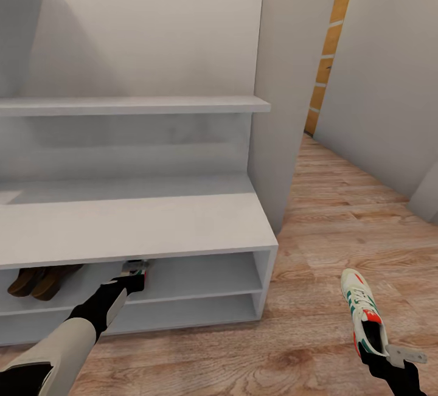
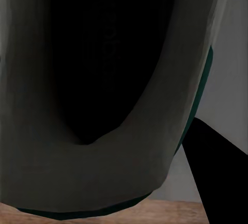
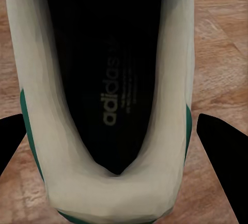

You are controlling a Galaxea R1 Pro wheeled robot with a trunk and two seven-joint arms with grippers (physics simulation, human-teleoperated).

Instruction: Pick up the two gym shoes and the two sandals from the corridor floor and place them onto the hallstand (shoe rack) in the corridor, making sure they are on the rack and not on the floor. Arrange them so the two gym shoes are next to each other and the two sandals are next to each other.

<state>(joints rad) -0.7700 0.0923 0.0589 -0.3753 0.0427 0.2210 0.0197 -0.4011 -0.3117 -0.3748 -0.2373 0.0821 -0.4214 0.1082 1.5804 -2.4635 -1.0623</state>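
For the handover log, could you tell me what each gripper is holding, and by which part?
Each holds one sneaker at its heel end: the left gripper at the rack's upper shelf, the right gripper over the floor.

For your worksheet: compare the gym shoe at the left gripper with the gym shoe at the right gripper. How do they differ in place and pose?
The left gym shoe sits inside the hallstand's upper shelf opening, mostly hidden under its top; the right gym shoe is out over the corridor floor, fully visible. The left one is beside the sandals; the right one is far from them. Both are white with green trim.

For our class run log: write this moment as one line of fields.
left hand: holds gym shoe at hallstand upper shelf | right hand: holds second gym shoe over floor | sandals: on shelf
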